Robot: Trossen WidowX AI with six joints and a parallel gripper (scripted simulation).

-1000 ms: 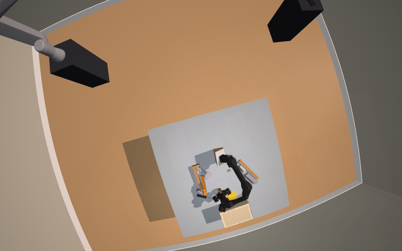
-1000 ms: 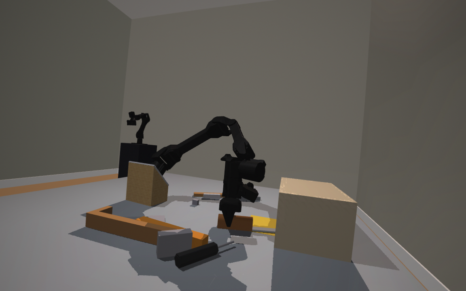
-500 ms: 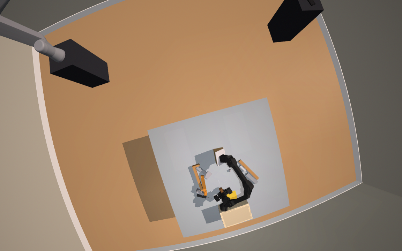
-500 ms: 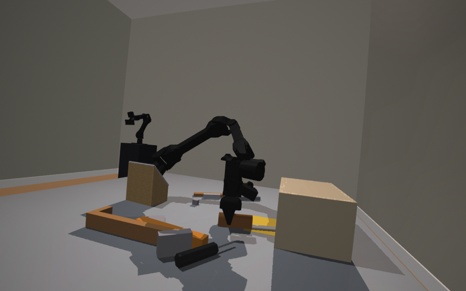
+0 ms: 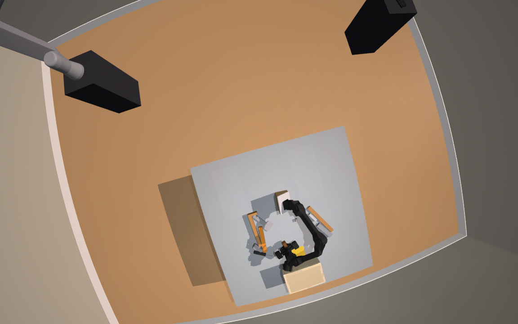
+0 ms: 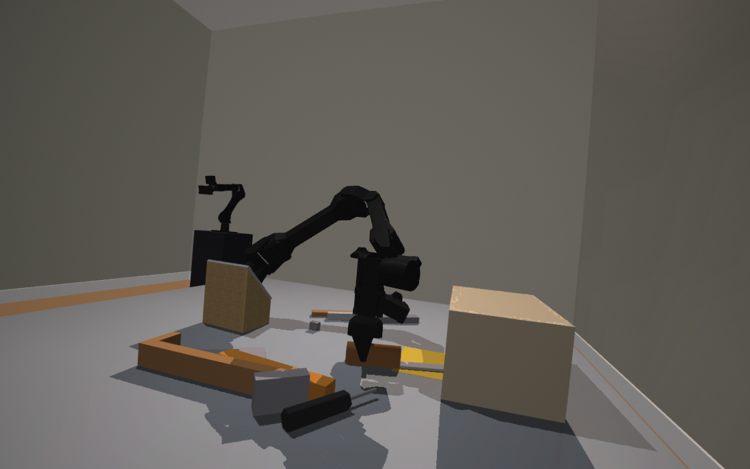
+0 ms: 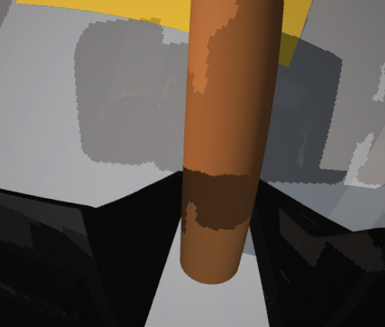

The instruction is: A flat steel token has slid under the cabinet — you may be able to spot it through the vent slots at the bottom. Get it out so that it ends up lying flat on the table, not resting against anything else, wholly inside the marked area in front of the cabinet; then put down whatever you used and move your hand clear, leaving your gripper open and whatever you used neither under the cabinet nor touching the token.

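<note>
My gripper point(image 6: 363, 357) point(image 7: 217, 183) is shut on the orange-brown handle point(image 5: 284, 243) point(image 6: 383, 354) point(image 7: 229, 113) of a tool, held level just above the table. The tool's thin grey shaft point(image 6: 422, 367) runs toward the cabinet point(image 5: 304, 277) point(image 6: 506, 361); its far end is hidden behind the cabinet's edge in the exterior view. The yellow marked area point(image 5: 300, 250) point(image 6: 421, 355) point(image 7: 102, 6) lies in front of the cabinet, beside the shaft and partly covered by the arm and the handle. I cannot see the token or the vent slots in any view.
A long orange bar point(image 5: 252, 225) point(image 6: 191, 364), a grey block point(image 6: 280, 391) and a black-handled tool point(image 5: 259, 253) point(image 6: 316, 410) lie on one side. A small grey cube point(image 5: 295, 219) point(image 6: 314, 326) lies nearer the arm's base. Another orange bar point(image 5: 320, 218) lies beyond the arm.
</note>
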